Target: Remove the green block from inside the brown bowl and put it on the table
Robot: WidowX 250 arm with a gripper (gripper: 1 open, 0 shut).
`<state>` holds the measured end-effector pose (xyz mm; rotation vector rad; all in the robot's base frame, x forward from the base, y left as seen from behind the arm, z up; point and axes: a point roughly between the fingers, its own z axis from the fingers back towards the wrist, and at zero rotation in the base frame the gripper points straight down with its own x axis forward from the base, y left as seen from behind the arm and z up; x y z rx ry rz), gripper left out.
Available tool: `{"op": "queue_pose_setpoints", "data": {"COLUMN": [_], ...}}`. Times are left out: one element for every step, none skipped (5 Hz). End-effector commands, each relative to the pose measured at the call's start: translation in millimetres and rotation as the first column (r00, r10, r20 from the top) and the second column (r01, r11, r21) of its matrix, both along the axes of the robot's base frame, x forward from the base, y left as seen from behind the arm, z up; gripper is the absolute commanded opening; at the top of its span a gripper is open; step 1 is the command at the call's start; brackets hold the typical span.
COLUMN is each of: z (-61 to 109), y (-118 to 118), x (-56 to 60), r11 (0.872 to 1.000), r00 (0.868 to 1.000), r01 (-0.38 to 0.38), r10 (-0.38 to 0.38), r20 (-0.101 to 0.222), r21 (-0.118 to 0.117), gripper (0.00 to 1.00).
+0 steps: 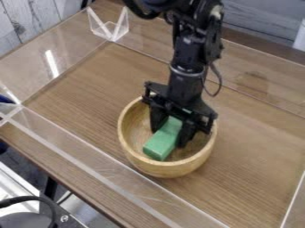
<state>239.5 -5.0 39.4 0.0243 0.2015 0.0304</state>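
The brown bowl [135, 152] sits on the table [89, 85] near its front edge. Inside it the green block [165, 142] lies tilted, its upper end raised toward the right. My gripper [180, 127] reaches straight down into the bowl from the black arm and is shut on that raised end, with dark fingers [156, 118] on either side. The block's lower end is still below the bowl's rim; whether it touches the bottom I cannot tell.
Low clear acrylic walls [71, 169] edge the tabletop along the front and left. A clear angled bracket [110, 27] stands at the back left corner. Bare wood lies left of and behind the bowl.
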Motion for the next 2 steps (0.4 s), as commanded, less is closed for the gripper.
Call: {"op": "queue_pose_setpoints", "data": {"z": [30.5, 40.0], "y": [2.9, 4.6], "x": [19.4, 23.7], "r11": [1.000, 0.999], "r00": [0.994, 0.992], "r01": [-0.020, -0.034], "r10": [0.022, 0.038], "r20": [0.103, 0.123], "r21": [-0.021, -0.036], "gripper": [0.00, 0.00]}}
